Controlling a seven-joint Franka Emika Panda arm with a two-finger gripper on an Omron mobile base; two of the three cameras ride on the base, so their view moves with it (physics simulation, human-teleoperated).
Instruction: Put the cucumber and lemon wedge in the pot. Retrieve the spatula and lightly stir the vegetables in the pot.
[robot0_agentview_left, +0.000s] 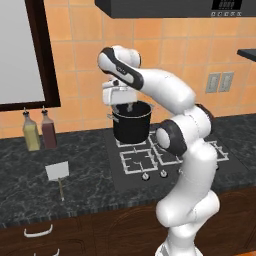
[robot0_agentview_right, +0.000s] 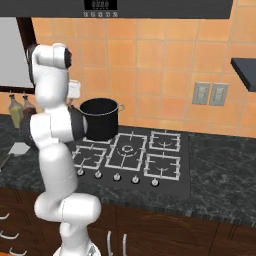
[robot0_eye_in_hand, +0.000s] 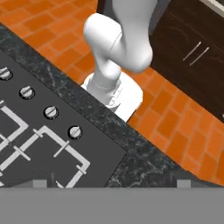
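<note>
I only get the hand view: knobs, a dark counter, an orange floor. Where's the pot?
Observer: The pot stands on the back left burner of the stove, with the tool off to its left.
Operator: And the spatula?
Observer: The spatula lies flat on the counter left of the stove, apart from the pot.
Operator: Anything else over there?
Observer: Two bottles stand upright behind the spatula, one yellowish, one reddish-brown.
</note>
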